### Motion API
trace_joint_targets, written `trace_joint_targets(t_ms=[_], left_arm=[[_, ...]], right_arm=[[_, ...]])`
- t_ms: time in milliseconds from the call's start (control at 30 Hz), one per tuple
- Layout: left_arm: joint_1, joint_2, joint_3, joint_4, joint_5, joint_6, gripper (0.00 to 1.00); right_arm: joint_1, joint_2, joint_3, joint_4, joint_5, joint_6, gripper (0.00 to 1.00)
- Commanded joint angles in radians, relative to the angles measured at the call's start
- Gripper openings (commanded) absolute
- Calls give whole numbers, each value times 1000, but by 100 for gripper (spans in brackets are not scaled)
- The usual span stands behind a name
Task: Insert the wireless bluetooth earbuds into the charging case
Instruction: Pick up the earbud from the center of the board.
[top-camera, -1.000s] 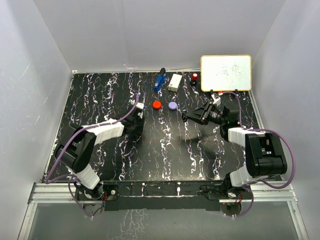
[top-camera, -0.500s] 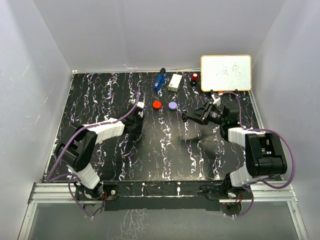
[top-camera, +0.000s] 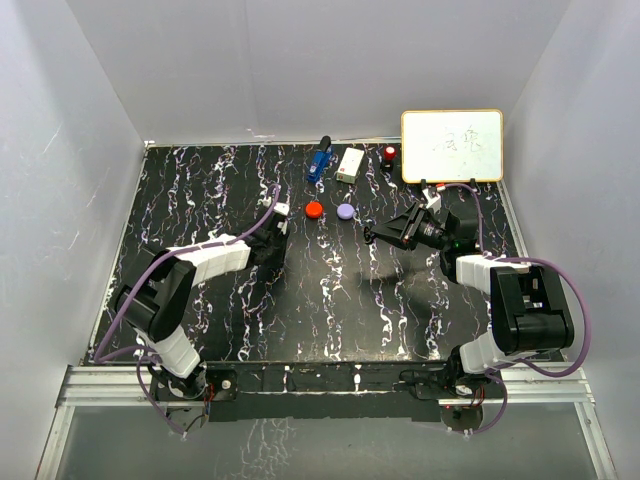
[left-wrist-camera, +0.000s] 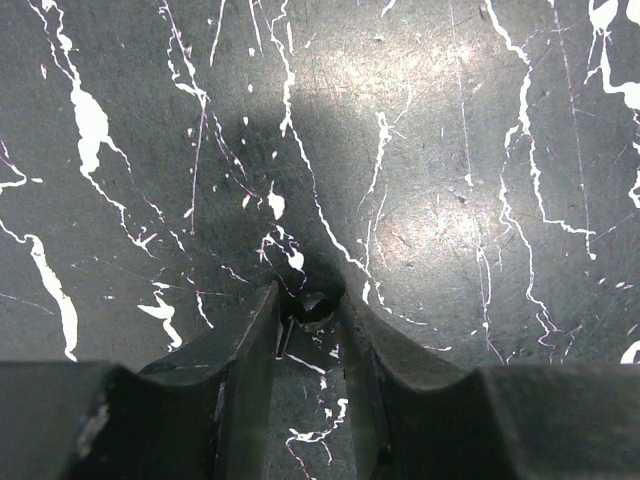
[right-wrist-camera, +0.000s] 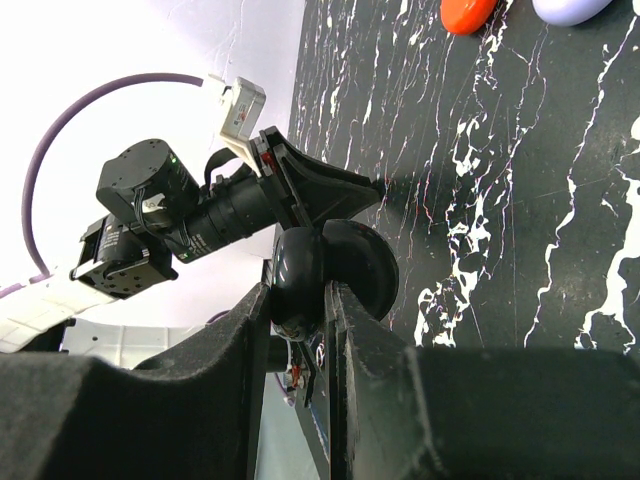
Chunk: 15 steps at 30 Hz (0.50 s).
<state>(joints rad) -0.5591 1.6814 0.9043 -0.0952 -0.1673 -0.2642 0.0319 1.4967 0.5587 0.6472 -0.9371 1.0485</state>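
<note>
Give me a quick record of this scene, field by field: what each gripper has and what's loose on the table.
Left gripper: closed on black earbud lying on the table
Right gripper: clamped on black case
Loose on table: red case, lavender case, side by side

I read the table as black marble-look sheet, white-veined, semi-gloss and finely scratched. The left gripper is matt black plastic; the black earbud shines glossy. The black charging case looks smooth polished plastic, as do the red case and lavender case
</note>
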Motion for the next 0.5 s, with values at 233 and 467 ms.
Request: trace_joint_targets(t_ms=[233, 467], left_arm=[[-8, 60, -5, -120, -14, -3, 12], [-11, -11, 6, -67, -32, -1, 0]], right_arm=[[3, 10, 8, 54, 2, -7, 0], [2, 10, 8, 55, 1, -8, 0]])
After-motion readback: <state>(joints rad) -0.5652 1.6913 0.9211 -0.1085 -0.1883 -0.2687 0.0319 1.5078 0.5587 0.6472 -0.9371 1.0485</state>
